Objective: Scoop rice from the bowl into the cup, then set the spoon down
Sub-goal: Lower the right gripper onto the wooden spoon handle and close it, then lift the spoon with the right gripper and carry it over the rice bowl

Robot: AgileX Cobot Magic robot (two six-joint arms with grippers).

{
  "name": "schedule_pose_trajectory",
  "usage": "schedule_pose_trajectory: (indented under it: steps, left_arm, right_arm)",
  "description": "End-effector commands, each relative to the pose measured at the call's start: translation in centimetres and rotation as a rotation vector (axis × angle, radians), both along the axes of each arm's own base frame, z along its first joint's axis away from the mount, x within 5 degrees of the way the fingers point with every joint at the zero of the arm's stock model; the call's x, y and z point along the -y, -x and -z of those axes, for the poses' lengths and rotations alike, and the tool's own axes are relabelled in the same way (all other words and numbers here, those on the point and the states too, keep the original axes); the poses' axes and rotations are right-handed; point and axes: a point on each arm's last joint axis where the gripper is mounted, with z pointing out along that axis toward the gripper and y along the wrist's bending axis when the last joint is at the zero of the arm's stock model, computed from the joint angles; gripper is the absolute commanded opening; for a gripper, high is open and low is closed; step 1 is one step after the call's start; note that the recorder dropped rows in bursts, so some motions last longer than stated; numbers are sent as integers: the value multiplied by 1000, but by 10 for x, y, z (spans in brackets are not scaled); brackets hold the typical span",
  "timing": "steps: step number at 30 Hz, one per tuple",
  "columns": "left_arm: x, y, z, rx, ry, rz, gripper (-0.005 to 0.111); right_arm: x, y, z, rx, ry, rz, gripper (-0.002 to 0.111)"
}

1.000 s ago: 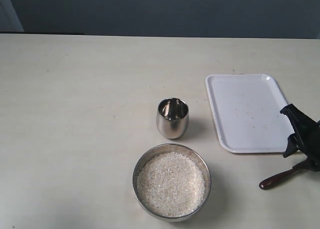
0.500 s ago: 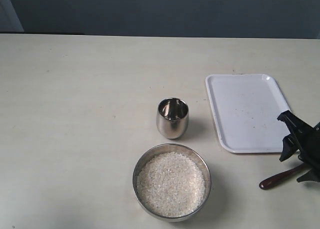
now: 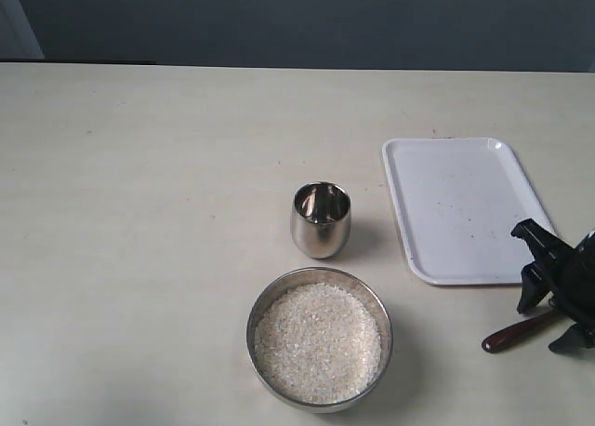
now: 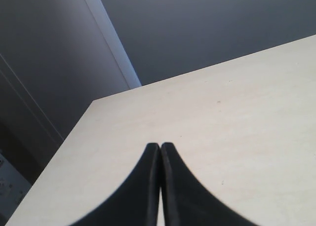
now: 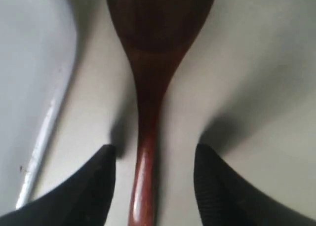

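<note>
The dark red-brown spoon (image 3: 511, 334) lies flat on the table at the front right, near the tray's front corner. My right gripper (image 3: 541, 326) is open and straddles its handle. In the right wrist view the slim handle (image 5: 147, 152) runs between the two black fingertips with a gap on each side, and the gripper (image 5: 154, 148) touches nothing. The steel bowl (image 3: 319, 271) full of white rice (image 3: 318, 342) sits at the front centre. Just behind it stands the steel cup (image 3: 321, 223), upright. My left gripper (image 4: 160, 146) is shut on nothing above bare table.
A white tray (image 3: 460, 207) lies right of the cup, its rim (image 5: 44, 127) close beside the spoon and my right gripper. The left gripper hangs near a table corner, with a dark wall beyond.
My right gripper's jaws spread apart and came down around the spoon handle, and the gripper shifted slightly toward the front. The spoon stayed where it lay.
</note>
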Motion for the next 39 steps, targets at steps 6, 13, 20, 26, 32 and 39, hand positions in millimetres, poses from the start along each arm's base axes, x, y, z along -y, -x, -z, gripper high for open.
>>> schedule_pose_trajectory:
  steps: [6,13,20,26,32,39]
  left_arm:
    - [1,0,-2,14,10,7,0]
    - [1,0,-2,14,10,7,0]
    - [1,0,-2,14,10,7,0]
    - [1,0,-2,14,10,7,0]
    - [1,0,-2,14,10,7,0]
    - [1,0,-2,14,10,7,0]
  right_arm:
    - [0,-4,3,15,6,34,47]
    - [-1,-4,10,-16,0,55,47]
    - [-1,-3,10,-21,0,48,-1]
    - [-1,1,10,-57,-2,-69,0]
    - [5,11,-5,-86,42,-228,-1]
    - [22,26,-50,-72,194,-406,-1]
